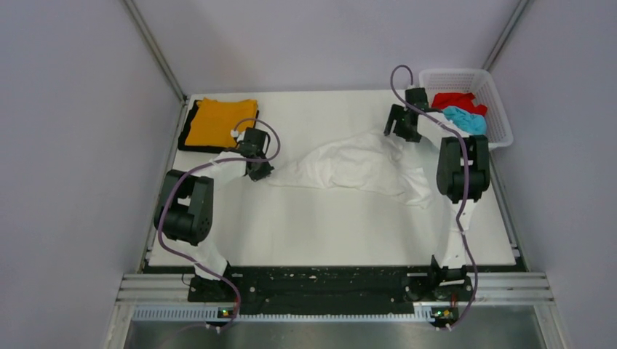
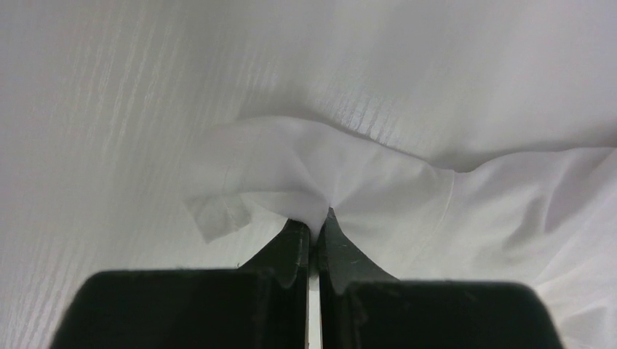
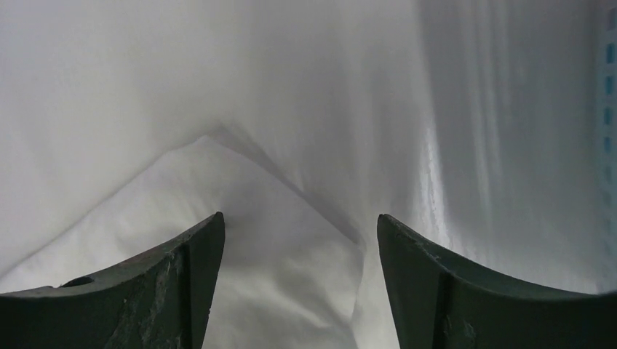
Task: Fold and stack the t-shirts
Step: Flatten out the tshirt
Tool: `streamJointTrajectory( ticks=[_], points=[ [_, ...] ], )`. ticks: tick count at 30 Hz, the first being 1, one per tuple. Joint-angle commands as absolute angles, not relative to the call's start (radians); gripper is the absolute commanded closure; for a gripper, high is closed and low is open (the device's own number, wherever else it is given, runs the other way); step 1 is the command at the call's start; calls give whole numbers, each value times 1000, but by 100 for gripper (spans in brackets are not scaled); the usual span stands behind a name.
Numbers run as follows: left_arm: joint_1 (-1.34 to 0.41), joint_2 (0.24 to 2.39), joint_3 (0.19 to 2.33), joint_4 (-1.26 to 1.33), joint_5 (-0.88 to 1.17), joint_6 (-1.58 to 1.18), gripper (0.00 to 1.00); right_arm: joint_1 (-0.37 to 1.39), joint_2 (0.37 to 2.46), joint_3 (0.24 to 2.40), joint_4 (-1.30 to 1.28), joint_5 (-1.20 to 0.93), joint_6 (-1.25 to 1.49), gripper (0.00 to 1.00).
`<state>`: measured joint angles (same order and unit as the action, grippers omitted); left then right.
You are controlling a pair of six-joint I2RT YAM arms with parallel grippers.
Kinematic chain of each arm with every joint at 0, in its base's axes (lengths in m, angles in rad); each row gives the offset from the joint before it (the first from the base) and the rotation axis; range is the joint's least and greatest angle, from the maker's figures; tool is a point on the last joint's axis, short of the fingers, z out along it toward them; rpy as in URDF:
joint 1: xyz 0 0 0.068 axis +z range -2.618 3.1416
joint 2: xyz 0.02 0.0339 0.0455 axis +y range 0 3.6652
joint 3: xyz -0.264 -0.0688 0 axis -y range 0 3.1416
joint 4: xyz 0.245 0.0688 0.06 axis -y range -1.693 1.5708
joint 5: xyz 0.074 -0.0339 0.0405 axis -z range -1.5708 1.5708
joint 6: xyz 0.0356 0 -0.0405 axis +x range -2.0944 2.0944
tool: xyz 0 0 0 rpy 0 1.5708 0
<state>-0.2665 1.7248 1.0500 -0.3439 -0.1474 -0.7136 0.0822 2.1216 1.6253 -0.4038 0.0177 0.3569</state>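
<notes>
**Mia:** What do you see from the top?

**Ben:** A big white t-shirt (image 1: 356, 167) lies crumpled in the middle of the table (image 1: 327, 225). It stretches from one arm to the other. The left gripper (image 1: 260, 172) is at its left tip. The right gripper (image 1: 399, 129) is at its far right end, just beside the basket (image 1: 455, 72).

**Mia:** What is in the basket?

**Ben:** A red t-shirt (image 1: 455, 99) and a teal t-shirt (image 1: 466, 120), bunched up together. In the far left corner, an orange t-shirt (image 1: 218, 122) lies folded flat on a black t-shirt (image 1: 187, 133) — only a black edge peeks out.

**Mia:** Is anything in the way?

**Ben:** The right arm (image 1: 458, 171) reaches over the right part of the white t-shirt and hides some of it. The folded pile is near the left gripper but apart from it.

**Mia:** And the left wrist camera?

**Ben:** The two black fingers (image 2: 291, 251) are pressed together with a pinch of white t-shirt between the tips. The cloth puckers there, and a small flap sticks out to the left.

**Mia:** And the right wrist camera?

**Ben:** Its fingers (image 3: 182, 269) stand wide apart over a pointed fold of the white t-shirt. I cannot tell if they touch it. The basket wall shows at the right edge — blurry.
</notes>
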Motion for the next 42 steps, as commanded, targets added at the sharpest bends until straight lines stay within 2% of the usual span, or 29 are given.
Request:
streamJointTrajectory(
  ticks=[1, 6, 11, 15, 16, 24, 34, 42],
  points=[
    [-265, 1713, 1069, -350, -179, -726, 100, 127, 2176, 1680, -463, 80, 320, 26],
    [-265, 1713, 1080, -357, -207, -725, 100, 153, 2163, 1599, -469, 95, 356, 32],
    [-265, 1721, 1108, -368, -216, -718, 100, 184, 2113, 1501, -446, 81, 407, 59],
    [-265, 1713, 1112, -359, -210, -722, 100, 203, 2046, 1439, -416, 103, 422, 96],
    [-265, 1711, 1112, -358, -208, -724, 100, 205, 2022, 1426, -402, 108, 423, 100],
    [-267, 1652, 1129, -357, -196, -703, 100, 206, 1796, 1384, -250, 55, 339, 100],
    [-268, 1429, 1196, -254, -198, -615, 100, 205, 1500, 1318, -90, 46, 225, 100],
    [-270, 1256, 1417, -168, -234, -450, 100, 205, 1310, 1481, -9, 65, 80, 100]
  ],
)
